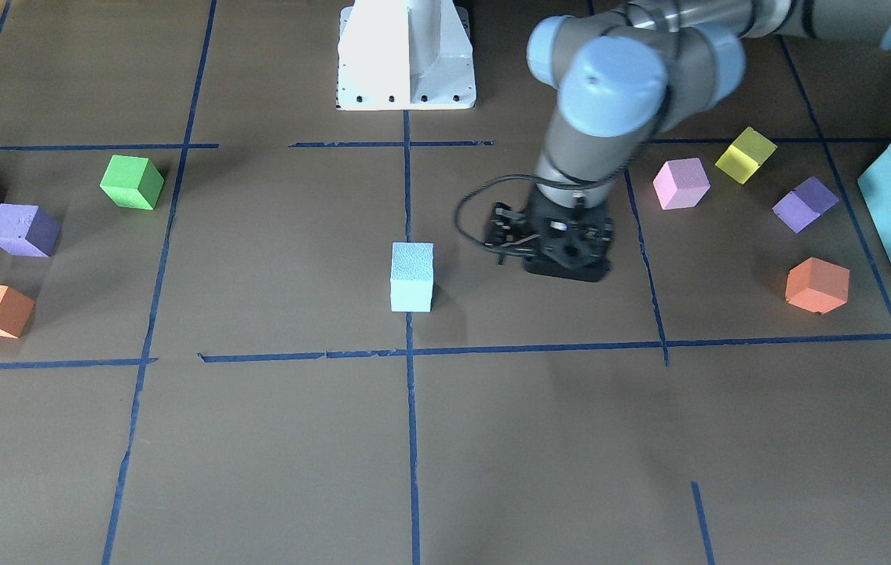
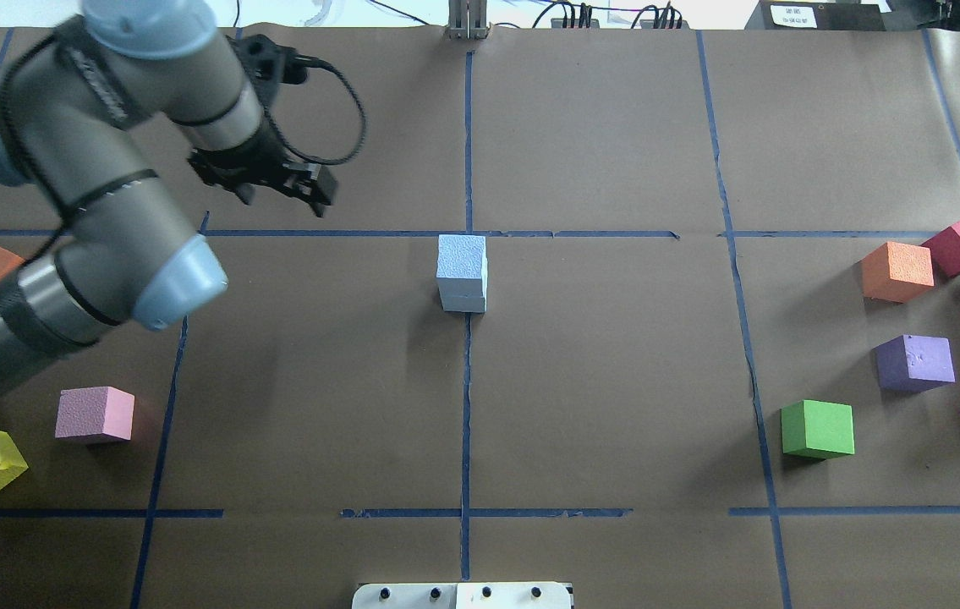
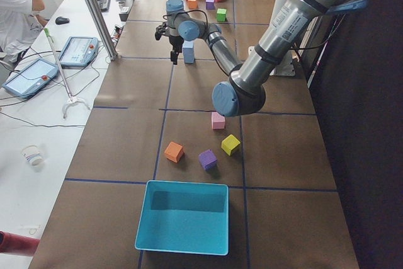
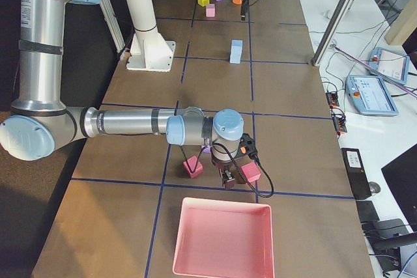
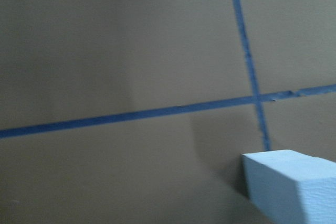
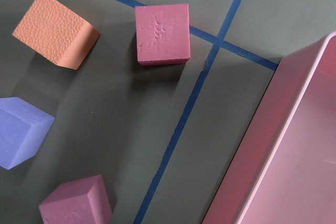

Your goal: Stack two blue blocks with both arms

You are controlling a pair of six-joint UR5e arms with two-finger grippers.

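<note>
Blue blocks (image 2: pixel 462 272) sit stacked on table (image 2: pixel 615 381); left fingers (image 2: pixel 319 188) clear of them, probably empty; right fingers (image 4: pixel 227 179) empty; next: retract arms.

I see grainy matt foam on the blue blocks (image 2: pixel 462 258), matt brown paper over my table (image 2: pixel 615 381), smooth glossy plastic on the pink tray (image 6: pixel 294 145)

Sky-blue rough-textured foam cube (image 2: pixel 461 255) sits squarely on paler cyan foam cube (image 2: pixel 463 302) — upright two-high stack, mid-bench (image 2: pixel 615 381), on centre blue tape line (image 2: pixel 466 406).
</note>
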